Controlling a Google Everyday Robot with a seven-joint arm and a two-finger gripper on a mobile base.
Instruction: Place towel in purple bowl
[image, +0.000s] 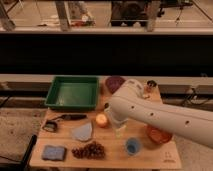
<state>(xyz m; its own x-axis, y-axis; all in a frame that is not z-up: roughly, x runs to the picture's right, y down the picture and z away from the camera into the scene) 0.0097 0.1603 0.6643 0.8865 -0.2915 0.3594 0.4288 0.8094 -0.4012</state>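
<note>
The towel (82, 132), a small light grey-blue cloth, lies flat on the wooden table left of centre. The purple bowl (115, 82) stands at the table's back edge, partly hidden behind my white arm (150, 112), which reaches in from the right. My gripper (118, 127) hangs under the arm's end, just right of the towel and of a small orange fruit (101, 120). It is open and holds nothing. The towel lies apart from the gripper.
A green tray (72, 92) stands at the back left. A black-handled tool (65, 119), a dark blue pad (53, 152) and grapes (90, 150) lie front left. A blue cup (132, 146) and an orange bowl (157, 134) sit front right.
</note>
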